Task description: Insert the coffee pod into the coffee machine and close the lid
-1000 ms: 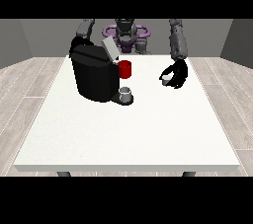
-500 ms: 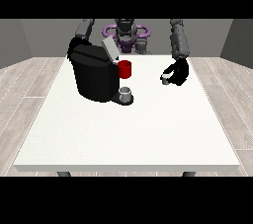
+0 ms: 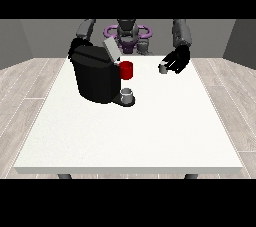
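- Grey walls and a pale plank floor are seen around a large white table (image 3: 150, 136), behind which the robot is placed.
- On the table, towards the view's left, the black coffee machine (image 3: 96, 78) is stood with its lid (image 3: 111, 50) raised and tilted back, so the closing step is judged not yet done.
- The coffee pod (image 3: 163, 69), small and grey, is seen at the fingertips of the hand at the view's right (image 3: 178, 61); the fingers are curled about it, and it is held just above the table, well apart from the machine.
- Insertion is therefore judged still to come: the pod must be carried across to the open top of the machine, set in, and the lid lowered.
- The red pod chamber is seen at the machine's front, and a small grey cup (image 3: 128, 94) on the drip base below it; what either holds cannot be told.
- Whether the machine's pod chamber already holds anything cannot be seen.
- The hand at the view's left (image 3: 76, 47) is largely hidden behind the machine; the state of its fingers cannot be told.
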You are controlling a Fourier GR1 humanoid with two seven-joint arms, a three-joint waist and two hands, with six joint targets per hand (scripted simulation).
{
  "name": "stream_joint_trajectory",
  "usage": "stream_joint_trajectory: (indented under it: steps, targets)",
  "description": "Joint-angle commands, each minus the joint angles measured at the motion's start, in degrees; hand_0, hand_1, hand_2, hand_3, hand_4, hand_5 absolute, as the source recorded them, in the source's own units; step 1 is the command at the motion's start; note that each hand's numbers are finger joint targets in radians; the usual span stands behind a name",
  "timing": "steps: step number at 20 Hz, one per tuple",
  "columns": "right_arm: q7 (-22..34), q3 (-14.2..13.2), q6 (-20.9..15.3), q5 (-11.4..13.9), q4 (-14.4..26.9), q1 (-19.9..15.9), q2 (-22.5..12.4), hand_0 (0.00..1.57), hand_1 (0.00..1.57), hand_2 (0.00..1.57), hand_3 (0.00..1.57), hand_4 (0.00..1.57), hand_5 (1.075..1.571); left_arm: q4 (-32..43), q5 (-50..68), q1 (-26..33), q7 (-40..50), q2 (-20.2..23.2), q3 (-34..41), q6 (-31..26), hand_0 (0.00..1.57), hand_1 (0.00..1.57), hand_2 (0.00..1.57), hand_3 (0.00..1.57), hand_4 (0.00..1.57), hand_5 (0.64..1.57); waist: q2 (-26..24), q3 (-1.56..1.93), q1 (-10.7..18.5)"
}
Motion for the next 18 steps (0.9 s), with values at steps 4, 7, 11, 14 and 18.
stream_joint_trajectory:
  steps: [4, 7, 11, 14, 18]
  targets:
    - [-3.5, -0.2, -2.0, 0.3, 4.8, -3.1, 1.7, 0.0, 0.0, 0.0, 0.0, 0.46, 1.571, -3.4, -0.5, -6.6, 3.4, -0.4, -0.4, -5.1, 1.25, 1.25, 1.33, 1.29, 0.57, 1.571, -0.2, 0.0, 1.0]
    - [0.4, 0.2, 0.2, -0.5, 2.7, -3.0, 0.3, 0.0, 0.0, 0.0, 0.0, 0.5, 1.571, -3.0, -1.1, -7.1, 5.6, -1.1, 0.2, -4.1, 1.25, 1.25, 1.33, 1.29, 0.57, 1.571, -1.2, -0.01, -1.0]
    - [1.1, 1.6, 0.9, -0.2, 1.6, -2.5, 0.7, 0.0, 0.0, 0.0, 0.0, 0.5, 1.571, -2.5, 0.3, -9.6, 8.2, -2.2, 1.3, -6.8, 1.25, 1.25, 1.33, 1.28, 0.54, 1.571, -2.6, -0.02, -2.9]
    - [-3.3, 1.2, 1.2, -0.4, 2.5, -2.8, 1.1, 0.0, 0.0, 0.0, 0.0, 0.5, 1.571, -4.1, -1.0, -12.6, 7.9, -0.3, 1.8, -4.7, 1.07, 1.07, 1.22, 1.23, 0.52, 1.571, 0.0, -0.01, -3.3]
    - [1.6, 2.3, 0.2, 0.6, -0.5, -4.8, 0.6, 0.0, 0.0, 0.0, 0.0, 0.49, 1.571, -2.5, 0.2, -16.3, 11.2, 0.4, 4.4, -5.2, 1.21, 1.21, 1.25, 1.2, 0.51, 1.571, 0.6, -0.03, -6.2]
